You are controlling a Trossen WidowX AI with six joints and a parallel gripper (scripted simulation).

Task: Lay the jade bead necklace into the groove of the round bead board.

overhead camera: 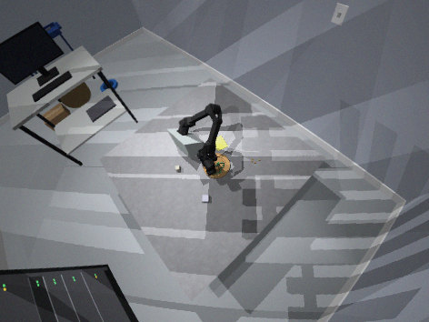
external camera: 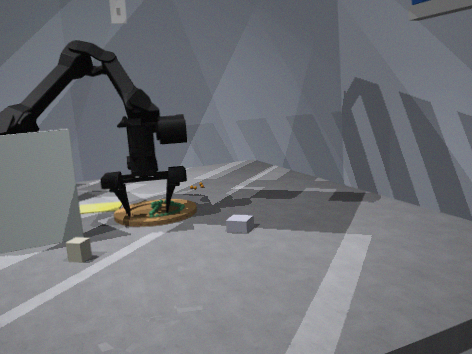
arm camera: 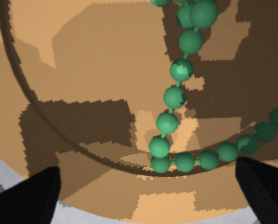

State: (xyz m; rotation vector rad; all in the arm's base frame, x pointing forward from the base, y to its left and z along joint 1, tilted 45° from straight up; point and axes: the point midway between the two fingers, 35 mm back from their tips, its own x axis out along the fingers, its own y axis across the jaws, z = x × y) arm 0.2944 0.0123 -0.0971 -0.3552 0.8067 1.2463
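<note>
The round wooden bead board (overhead camera: 225,174) (external camera: 145,222) (arm camera: 75,50) lies flat, with its curved groove (arm camera: 80,148) showing as a dark line in the wrist view. The jade bead necklace (overhead camera: 220,165) (external camera: 160,207) (arm camera: 174,97) lies on the board. One strand runs down from a bunch of beads at the top, bends sharply close to the groove's inner edge, and goes on to the right. Whether the right-hand beads sit in the groove is not clear. My gripper (external camera: 148,214) (arm camera: 148,170) is open, low over the board, with the bend between its spread fingers and its right fingertip close to the beads.
A yellow patch (overhead camera: 220,143) (external camera: 100,207) lies beside the board. A pale upright block (external camera: 40,191) stands near the arm's base. A cream cube (overhead camera: 177,168) (external camera: 79,250), a lavender block (overhead camera: 205,198) (external camera: 240,224) and small orange bits (overhead camera: 255,161) (external camera: 193,187) lie around.
</note>
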